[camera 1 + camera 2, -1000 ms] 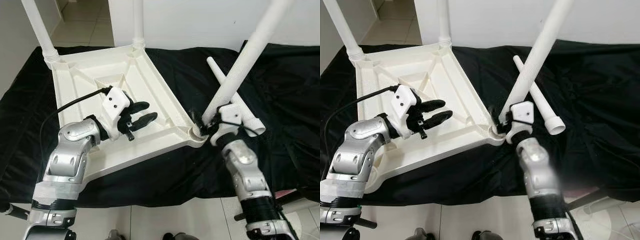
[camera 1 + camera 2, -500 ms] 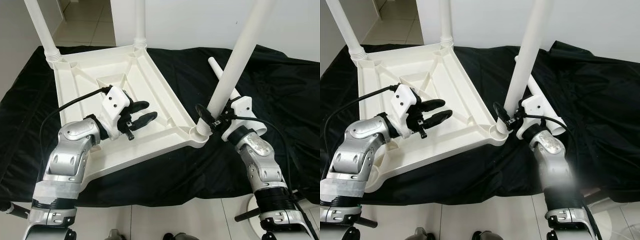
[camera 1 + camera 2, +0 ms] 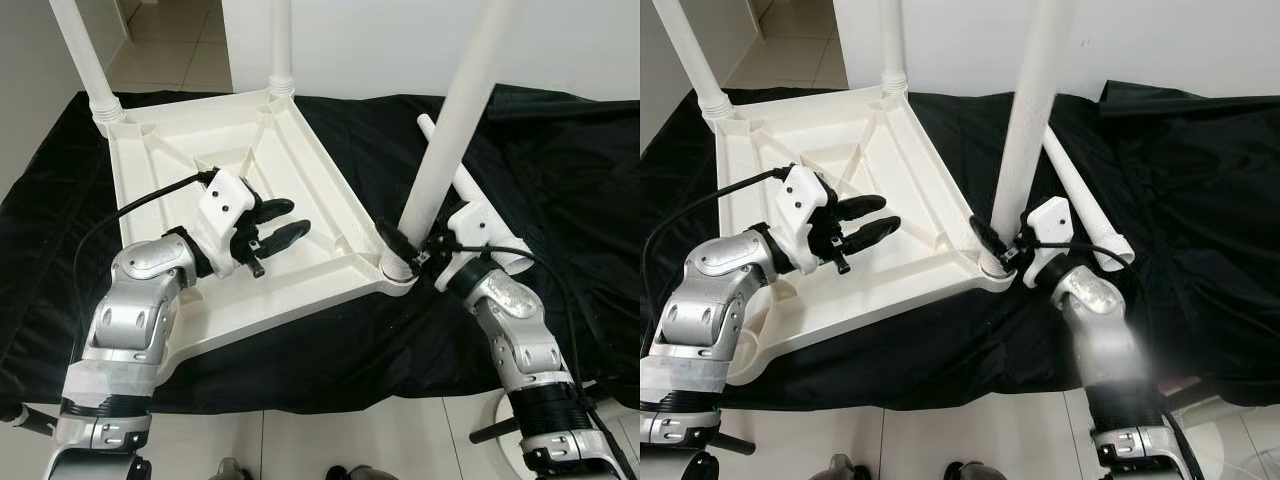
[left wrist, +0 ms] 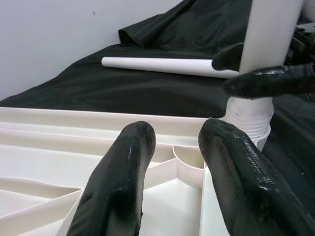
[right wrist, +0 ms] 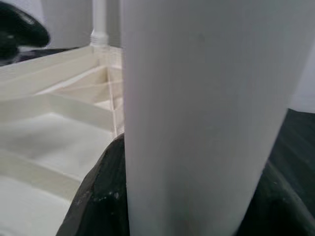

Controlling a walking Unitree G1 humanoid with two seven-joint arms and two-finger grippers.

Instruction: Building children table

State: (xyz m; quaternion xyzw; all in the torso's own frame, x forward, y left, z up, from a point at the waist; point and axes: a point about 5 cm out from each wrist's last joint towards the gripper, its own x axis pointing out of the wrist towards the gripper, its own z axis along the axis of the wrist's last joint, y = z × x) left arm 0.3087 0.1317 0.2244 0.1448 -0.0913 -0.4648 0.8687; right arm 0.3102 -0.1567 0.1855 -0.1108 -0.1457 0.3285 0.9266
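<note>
From my left eye, the white table top (image 3: 250,180) lies upside down on the black cloth (image 3: 560,180) so the legs can go in from above; two legs already stand at the far corners; my right hand (image 3: 405,250) is closed around the third leg (image 3: 450,130) just above the near corner socket (image 3: 400,270), holding it straight up so it can go in; a spare leg (image 3: 465,190) lies on the cloth beside it, ready for later; in my left wrist view, my left hand (image 4: 172,162) hovers over the table top with fingers apart, holding nothing; in my right wrist view, the leg sits tight between my black fingers (image 5: 103,196)
</note>
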